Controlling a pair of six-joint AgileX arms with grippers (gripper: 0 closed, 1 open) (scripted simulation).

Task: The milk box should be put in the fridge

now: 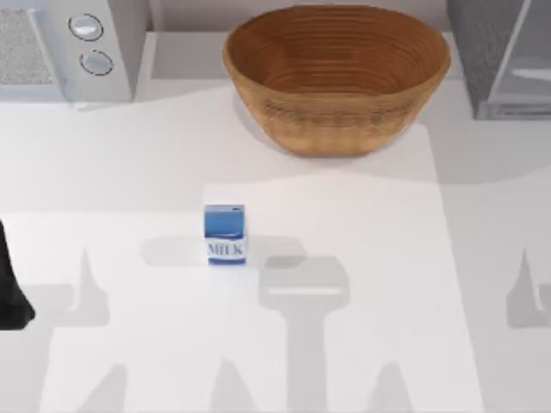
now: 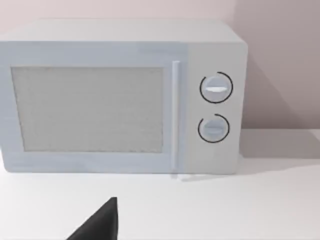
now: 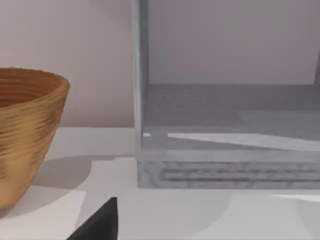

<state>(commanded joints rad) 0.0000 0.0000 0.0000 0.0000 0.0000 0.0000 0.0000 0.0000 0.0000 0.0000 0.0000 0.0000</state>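
A: Milk box point(image 1: 225, 234)?

B: Upright on the white bench point(image 1: 129, 172), near the middle, well in front of the basket point(image 1: 336, 77). Small, square-edged blue carton, blue "MILK" lettering and a white wave mark on the front face. Touched by nothing.

A: And the fridge point(image 1: 504, 56)?

B: At the far right corner of the bench. Boxy, dark grey speckled walls, paler smooth panel beside them. From the right wrist view, open at the front point(image 3: 225, 125): smooth pale grey inside, flat floor, ribbed lower edge.

A: Basket material?

B: Brown woven, oval, ribbed in rings, wide at the rim and narrowing toward the base. Far centre of the bench, between the two appliances. Curved flank also in the right wrist view point(image 3: 27, 135).

A: Far left corner?

B: Pale grey box point(image 1: 69, 47) with two round dials, a mesh-textured window and a slim vertical handle, seen squarely from the left wrist point(image 2: 120, 100).

A: Grippers?

B: Left arm point(image 1: 10, 292) just a dark shape at the left edge of the bench. One dark finger tip of the left gripper point(image 2: 100, 225) and of the right gripper point(image 3: 100, 225) in each wrist view; released or clenched, cannot tell for either.
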